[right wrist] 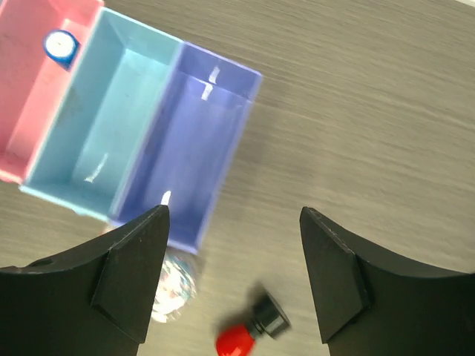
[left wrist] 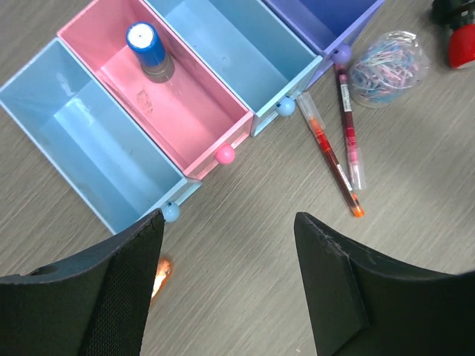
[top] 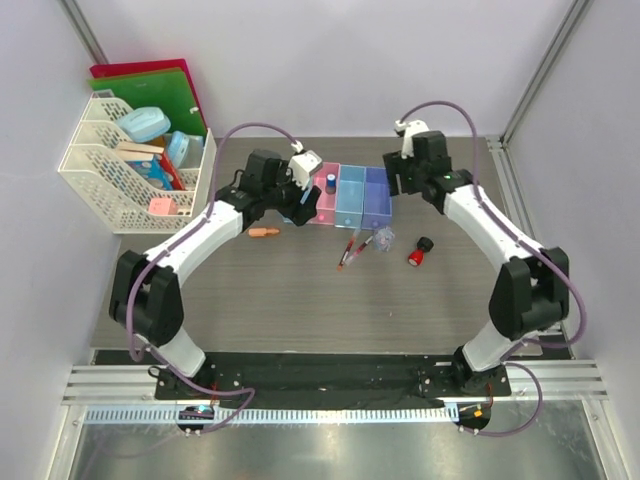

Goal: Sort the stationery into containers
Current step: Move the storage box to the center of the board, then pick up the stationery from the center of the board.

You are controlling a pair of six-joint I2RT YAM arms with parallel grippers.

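The containers (top: 352, 200) are a joined row of light blue, pink, light blue and purple-blue bins at the table's middle back. A blue piece (top: 331, 182) stands in the pink bin (left wrist: 185, 111). Two red-and-black pens (top: 350, 248), a clear bluish lump (top: 384, 238) and a red piece (top: 419, 252) lie in front of the bins. An orange marker (top: 264, 232) lies to their left. My left gripper (left wrist: 230, 222) is open and empty above the table by the bins' front left. My right gripper (right wrist: 234, 215) is open and empty above the purple bin's (right wrist: 189, 141) right side. No green piece shows.
A large white lattice rack (top: 120, 170) with boxes and red and green folders stands at the back left. Grey walls and metal posts close in the table's left, back and right sides.
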